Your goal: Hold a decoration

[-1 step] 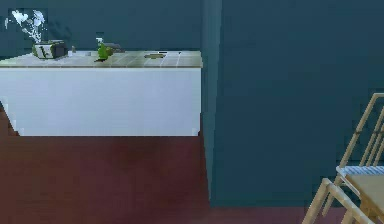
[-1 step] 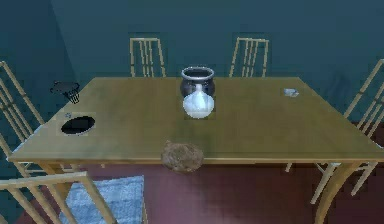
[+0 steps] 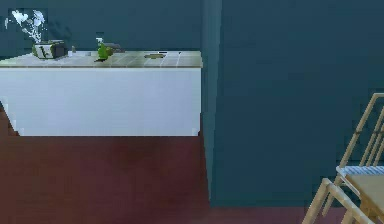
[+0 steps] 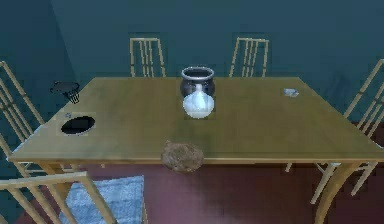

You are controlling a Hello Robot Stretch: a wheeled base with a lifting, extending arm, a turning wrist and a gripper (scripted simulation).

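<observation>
vase (image 4: 198, 92) | upright, middle of dining table (image 4: 262, 122) | end effector state: cannot tell

We cannot tell anything about the robot's own body at this moment. In these two views we can make out no colour, shape, cable, screw or marking that belongs to it, so we describe none.
</observation>
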